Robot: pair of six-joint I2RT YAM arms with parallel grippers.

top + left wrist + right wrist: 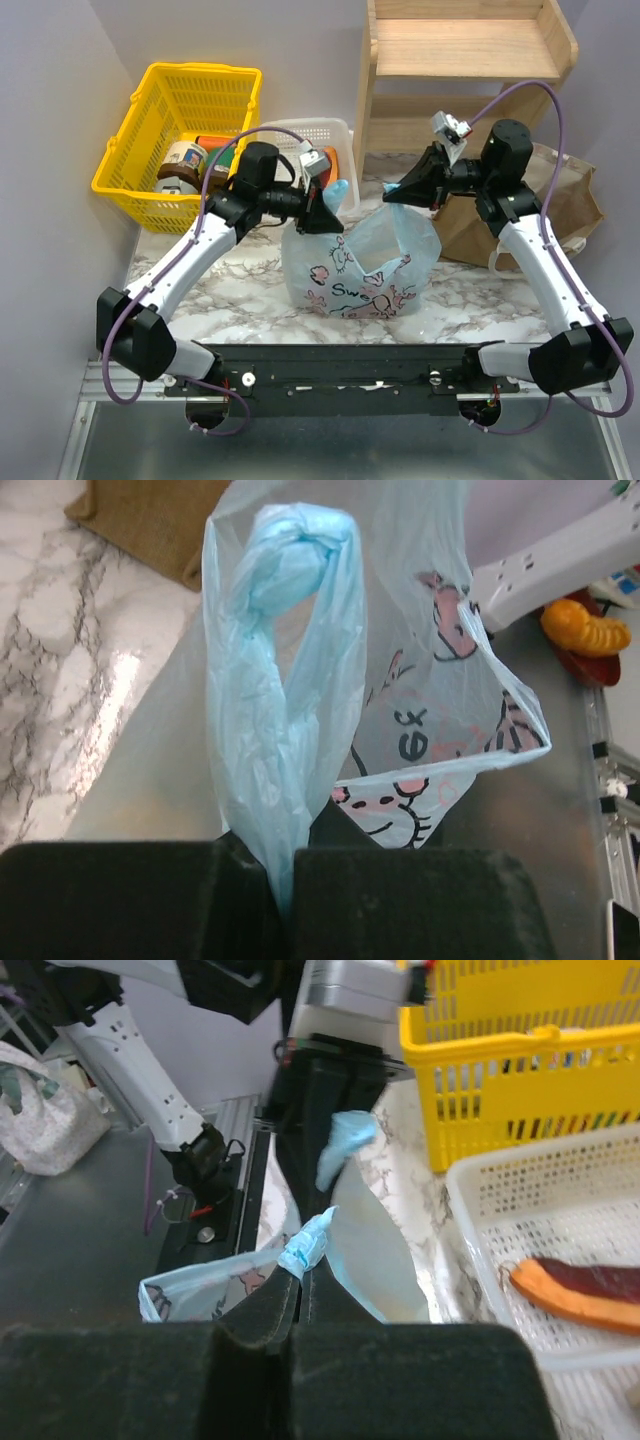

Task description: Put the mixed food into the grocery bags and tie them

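The light-blue grocery bag [360, 265] with cartoon prints stands mid-table, its mouth sagging open. My left gripper [325, 215] is shut on the bag's left handle [285, 660], which rises as a twisted strip from between the jaws [282, 880]. My right gripper [392, 193] is shut on the right handle, whose crumpled tip [310, 1245] pokes out above the closed fingers [303, 1290]. The two grippers face each other just above the bag. The tan-brown grocery bag [570, 200] lies flat at the right. The mixed food is partly in view.
A yellow mesh basket [180, 130] with jars stands at the back left. Behind the blue bag is a white slotted tray [560, 1220] holding a purple-and-orange wedge [590, 1290]. A wooden shelf [470, 50] rises at the back right.
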